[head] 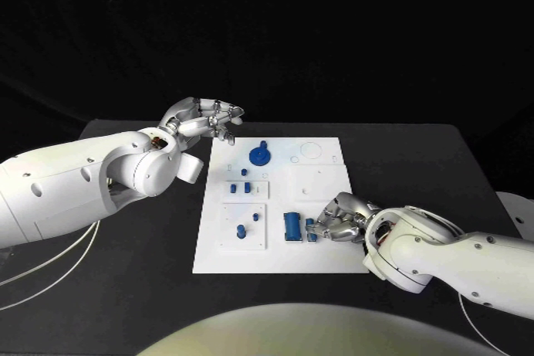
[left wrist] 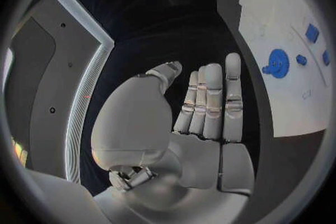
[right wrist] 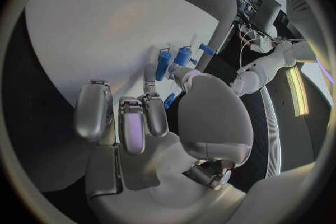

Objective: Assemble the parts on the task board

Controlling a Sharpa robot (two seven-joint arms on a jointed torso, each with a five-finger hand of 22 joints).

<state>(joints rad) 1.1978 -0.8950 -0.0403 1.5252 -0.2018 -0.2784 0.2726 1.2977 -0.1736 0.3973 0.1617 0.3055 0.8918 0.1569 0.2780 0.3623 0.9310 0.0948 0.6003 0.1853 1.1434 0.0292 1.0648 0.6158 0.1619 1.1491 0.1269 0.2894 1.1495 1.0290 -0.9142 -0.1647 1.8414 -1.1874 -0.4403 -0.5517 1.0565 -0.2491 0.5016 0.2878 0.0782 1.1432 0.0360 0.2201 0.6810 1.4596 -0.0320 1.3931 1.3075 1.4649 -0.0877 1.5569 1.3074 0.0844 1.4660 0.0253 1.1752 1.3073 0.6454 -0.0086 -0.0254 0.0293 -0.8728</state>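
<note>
The white task board (head: 322, 255) lies mid-table. On it I see a blue gear (head: 261, 154), a small peg (head: 245, 171), two pegs (head: 241, 188) on a raised plate, two more pieces (head: 241, 231) on the near-left plate and a tall blue cylinder (head: 292, 225). My right hand (head: 339, 221) hovers over the board beside that cylinder with curled fingers. A small blue part (right wrist: 169, 101) sits on the board below its thumb and a finger. My left hand (head: 206, 120) hovers over the board's far left corner, fingers (left wrist: 210, 101) straight and holding nothing; the gear (left wrist: 278, 63) lies to their right.
The black table (head: 423, 163) surrounds the board on every side. White cables (head: 50, 267) trail under my left arm. Printed circle outlines (head: 312, 150) mark the board's far right part.
</note>
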